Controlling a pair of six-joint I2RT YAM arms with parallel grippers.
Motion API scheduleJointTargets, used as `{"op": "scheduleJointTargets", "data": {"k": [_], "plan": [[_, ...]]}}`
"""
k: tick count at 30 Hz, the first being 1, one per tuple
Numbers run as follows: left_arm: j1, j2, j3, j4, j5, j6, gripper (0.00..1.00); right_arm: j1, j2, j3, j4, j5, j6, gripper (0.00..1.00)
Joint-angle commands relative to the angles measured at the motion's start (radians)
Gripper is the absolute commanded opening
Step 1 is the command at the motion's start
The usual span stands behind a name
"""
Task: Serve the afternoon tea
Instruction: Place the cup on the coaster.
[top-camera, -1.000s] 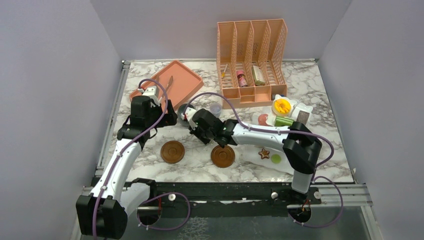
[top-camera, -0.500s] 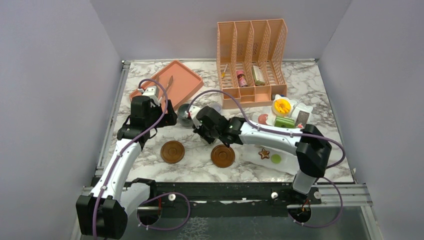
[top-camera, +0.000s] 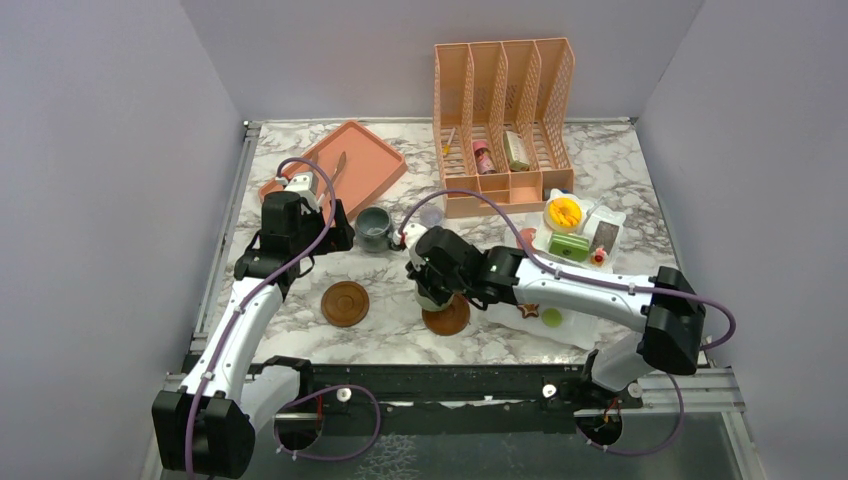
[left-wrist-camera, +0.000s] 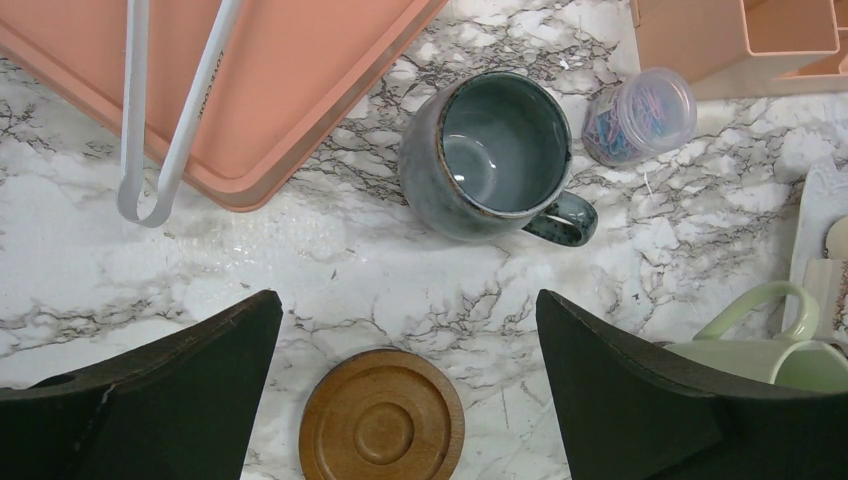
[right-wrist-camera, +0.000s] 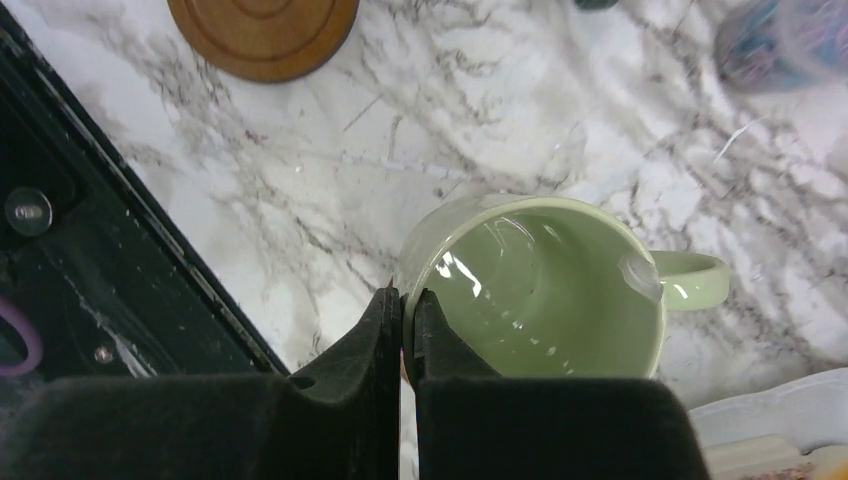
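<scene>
From above, the left gripper (top-camera: 343, 230) sits just left of the grey-blue mug (top-camera: 375, 228). The right gripper (top-camera: 430, 293) is above the far edge of the right coaster (top-camera: 448, 317), apart from the left coaster (top-camera: 345, 303).

In the left wrist view, its 2 fingers stand wide with nothing between them. The grey-blue mug is upright on the marble table (top-camera: 620, 170) beyond them, and the left coaster lies nearer.

In the right wrist view, the fingers pinch the left rim of the pale green mug (right-wrist-camera: 540, 290), 1 inside and 1 outside.
</scene>
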Motion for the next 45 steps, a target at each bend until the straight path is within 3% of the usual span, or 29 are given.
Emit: {"op": "scheduleJointTargets", "data": {"k": [1, 14, 33, 45], "plan": [[-0.006, -0.012, -0.001, 0.022, -0.019, 0.003, 0.97, 0.033, -0.034, -0.032, -0.009, -0.018, 0.047, 0.01], [-0.006, -0.010, -0.001, 0.022, -0.016, 0.003, 0.97, 0.061, -0.022, -0.140, 0.036, -0.002, 0.097, 0.01], [-0.006, -0.008, -0.001, 0.022, -0.017, 0.002, 0.97, 0.098, -0.057, -0.152, 0.005, 0.142, 0.116, 0.01], [-0.006, -0.006, -0.001, 0.022, -0.018, 0.001, 0.97, 0.100, -0.062, -0.162, 0.012, 0.132, 0.123, 0.01]]}}
